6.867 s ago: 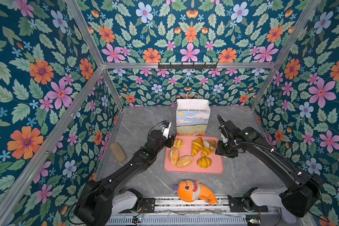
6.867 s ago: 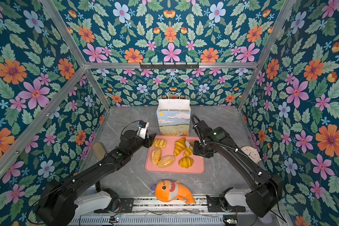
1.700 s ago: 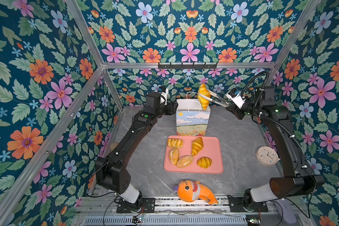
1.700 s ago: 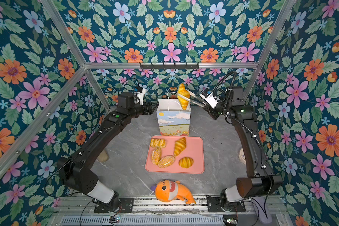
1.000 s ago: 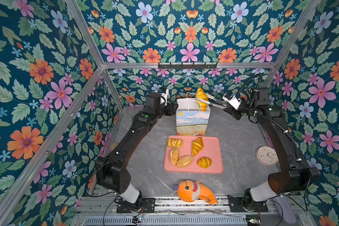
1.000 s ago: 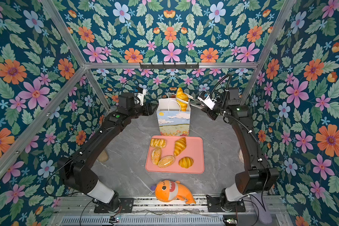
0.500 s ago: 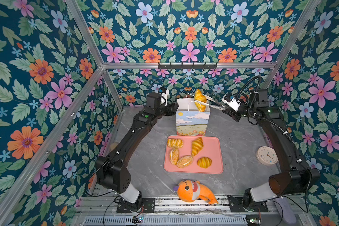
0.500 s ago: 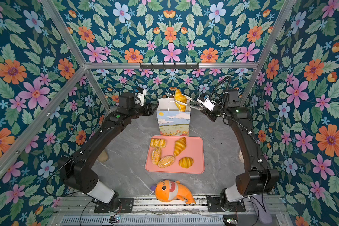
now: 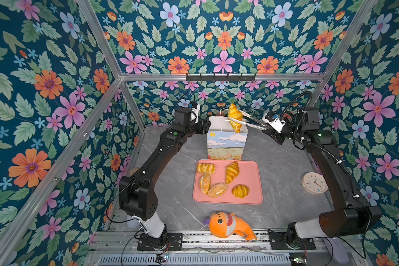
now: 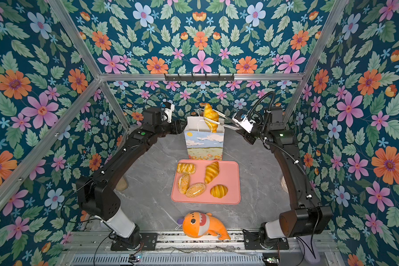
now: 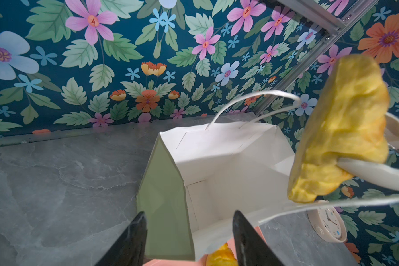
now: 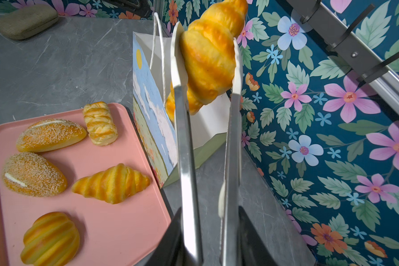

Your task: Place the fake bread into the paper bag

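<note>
Since the earliest pictures both arms are no longer working low at the tray. They are reaching up at the bag, one croissant is gone from the tray, and over the last second it is sinking slightly toward the bag's mouth.

Nearest us, the orange plush fish (image 9: 226,226) is lying well apart from the work. Behind it the pink tray (image 9: 249,175) is carrying the remaining fake bread (image 9: 217,190), five pieces. Just beyond, the paper bag (image 9: 226,145) is standing upright. The right gripper (image 12: 209,214) is squeezing a pair of tongs (image 12: 186,138), which are pinching the croissant (image 12: 209,53) at its middle, over the side of the mouth away from the left gripper (image 11: 189,213).

We are judging three risks. Released here, the croissant may be striking the rim or catching the cord handle running just beside the tongs. The glossy pastry may be slipping early. A knock may be tipping the light bag.

The left jaws are standing apart, straddling the bag's near side wall, and we are not able to tell whether they are pinching it. Both top views are hiding those fingers. The bag's floor is only partly showing. Whether the croissant's lower tip is already inside the mouth is hard to make out.
</note>
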{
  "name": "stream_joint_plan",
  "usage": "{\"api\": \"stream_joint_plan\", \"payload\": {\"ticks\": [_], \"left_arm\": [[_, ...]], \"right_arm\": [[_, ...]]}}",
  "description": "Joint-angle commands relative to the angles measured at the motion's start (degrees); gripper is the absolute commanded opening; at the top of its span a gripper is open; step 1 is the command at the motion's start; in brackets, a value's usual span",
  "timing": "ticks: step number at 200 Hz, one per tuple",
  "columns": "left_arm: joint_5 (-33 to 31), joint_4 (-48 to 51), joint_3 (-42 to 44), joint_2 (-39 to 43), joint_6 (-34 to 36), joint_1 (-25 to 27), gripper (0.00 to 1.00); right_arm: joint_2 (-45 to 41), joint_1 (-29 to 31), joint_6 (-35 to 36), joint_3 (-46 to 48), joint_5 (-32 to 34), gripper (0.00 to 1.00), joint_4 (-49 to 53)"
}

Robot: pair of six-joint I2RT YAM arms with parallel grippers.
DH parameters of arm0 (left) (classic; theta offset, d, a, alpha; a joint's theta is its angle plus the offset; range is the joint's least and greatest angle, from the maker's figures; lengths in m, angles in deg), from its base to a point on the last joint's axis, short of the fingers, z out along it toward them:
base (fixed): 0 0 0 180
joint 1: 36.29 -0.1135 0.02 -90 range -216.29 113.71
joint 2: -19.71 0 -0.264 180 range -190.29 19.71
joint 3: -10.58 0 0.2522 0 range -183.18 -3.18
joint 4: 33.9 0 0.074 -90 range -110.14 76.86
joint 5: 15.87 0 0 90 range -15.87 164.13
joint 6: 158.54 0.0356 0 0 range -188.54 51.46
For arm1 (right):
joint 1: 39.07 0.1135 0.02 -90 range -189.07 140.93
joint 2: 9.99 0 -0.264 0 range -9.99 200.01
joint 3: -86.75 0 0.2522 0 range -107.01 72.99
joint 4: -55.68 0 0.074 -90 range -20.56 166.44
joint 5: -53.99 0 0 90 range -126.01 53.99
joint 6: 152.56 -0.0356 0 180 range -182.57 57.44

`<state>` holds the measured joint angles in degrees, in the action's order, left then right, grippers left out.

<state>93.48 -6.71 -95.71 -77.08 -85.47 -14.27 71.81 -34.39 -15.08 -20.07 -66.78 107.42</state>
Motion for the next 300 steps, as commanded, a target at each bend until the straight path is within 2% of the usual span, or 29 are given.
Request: {"api": "stream_joint_plan", "payload": {"ticks": [1, 186, 245, 300], "left_arm": [[0.76, -0.68, -2.39, -1.34, 1.61, -0.35, 0.6], [6.02, -2.47, -3.18, -3.89, -0.29, -1.89, 0.61], [6.81, -2.71, -2.85, -4.28, -0.56, -2.06, 0.6], [7.45, -3.02, -2.65, -4.46, -1.07, -2.29, 0.6]], "right_arm": [[-0.44, -0.01, 0.43, -0.11, -2.35, 0.33, -2.93], [4.93, 0.63, 1.56, 0.68, -4.58, 0.38, -0.98], [4.79, 0.73, 1.38, 0.59, -3.87, 0.43, -0.75], [3.31, 0.75, 0.46, 0.77, -4.42, 0.44, -0.68]]}}
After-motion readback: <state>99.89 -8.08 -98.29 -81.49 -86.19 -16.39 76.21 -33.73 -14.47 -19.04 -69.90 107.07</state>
